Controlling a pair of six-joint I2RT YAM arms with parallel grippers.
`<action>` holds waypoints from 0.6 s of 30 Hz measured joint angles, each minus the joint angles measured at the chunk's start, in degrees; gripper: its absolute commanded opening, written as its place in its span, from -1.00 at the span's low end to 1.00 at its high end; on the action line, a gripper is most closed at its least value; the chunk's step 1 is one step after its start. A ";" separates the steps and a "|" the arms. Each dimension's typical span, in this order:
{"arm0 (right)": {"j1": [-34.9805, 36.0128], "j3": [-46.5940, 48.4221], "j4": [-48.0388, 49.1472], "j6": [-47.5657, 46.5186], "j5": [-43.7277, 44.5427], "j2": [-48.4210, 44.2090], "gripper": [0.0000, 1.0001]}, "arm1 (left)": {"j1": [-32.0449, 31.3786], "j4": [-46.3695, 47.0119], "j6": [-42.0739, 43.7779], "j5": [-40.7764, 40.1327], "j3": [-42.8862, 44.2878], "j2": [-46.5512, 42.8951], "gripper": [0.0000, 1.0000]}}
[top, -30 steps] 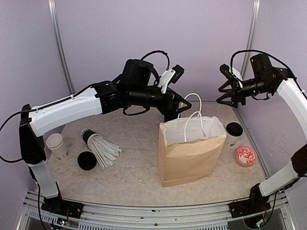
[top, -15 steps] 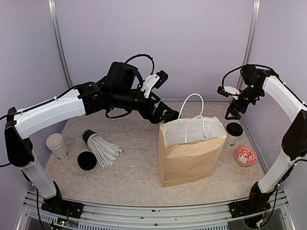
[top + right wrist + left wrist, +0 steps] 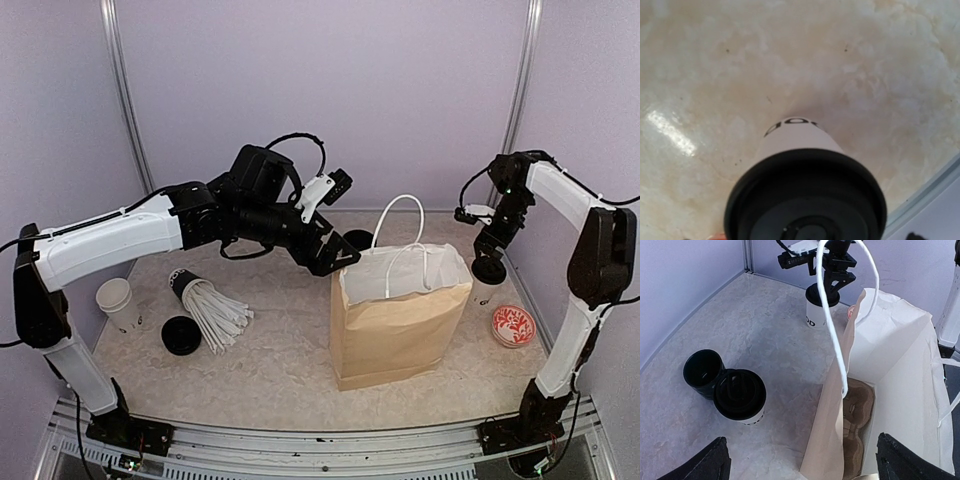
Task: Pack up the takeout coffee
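Where the right tool [image 3: 835, 284] hovers above an upright, lid-up cup [image 3: 799, 142], its spread is unclear; left tool [image 3: 801, 450] gapes wide by the bag [image 3: 900, 355].

- White paper cup [image 3: 813, 319] with a round black lid seated is standing upright near the right edge of the table [image 3: 280, 370], toward its far right corner, black lettering showing near the base.
- Second white cup [image 3: 740, 399], likewise lidded and lettered, is standing upright near the middle of the far edge.
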 measured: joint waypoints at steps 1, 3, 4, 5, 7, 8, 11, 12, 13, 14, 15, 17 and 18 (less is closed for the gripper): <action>-0.02 0.46 -0.28 0.20 0.24 0.37 0.78 | 0.00 0.02 0.00 0.42 -0.15 0.00 0.96; -0.31 1.62 -0.92 0.59 0.52 1.18 0.75 | 0.00 0.11 0.04 1.07 -0.17 0.00 0.94; -0.57 2.16 -1.29 0.76 0.63 1.62 0.75 | 0.00 0.13 0.11 1.38 -0.15 0.00 0.93; -0.90 2.58 -1.57 0.98 0.61 1.97 0.75 | 0.00 0.09 0.17 1.77 -0.15 0.00 0.92; -1.42 2.95 -2.03 1.14 0.57 2.54 0.75 | 0.00 0.02 0.22 2.36 -0.15 0.02 0.91; -1.62 2.97 -2.27 1.18 0.55 2.82 0.74 | 0.00 0.04 0.26 2.60 -0.15 0.02 0.91; -1.84 2.95 -3.15 1.20 0.44 3.63 0.72 | 0.00 0.04 0.37 3.21 -0.15 0.02 0.91; -1.84 2.95 -3.28 1.20 0.31 3.82 0.71 | 0.00 0.04 0.39 3.41 -0.15 0.02 0.90; -1.84 2.95 -3.34 1.22 0.15 3.98 0.70 | 0.00 0.04 0.44 3.56 -0.15 0.02 0.90; -1.84 2.95 -3.43 1.22 0.04 4.07 0.70 | 0.00 0.04 0.44 3.65 -0.15 0.02 0.89; -1.84 2.95 -3.54 1.27 -0.11 4.15 0.69 | 0.00 0.02 0.44 3.69 -0.15 0.02 0.89; -1.84 2.93 -3.69 1.36 -0.37 4.24 0.68 | 0.00 0.04 0.44 3.85 -0.15 0.02 0.88; -1.84 2.91 -3.76 1.38 -0.46 4.26 0.67 | 0.00 0.04 0.44 3.87 -0.15 0.02 0.87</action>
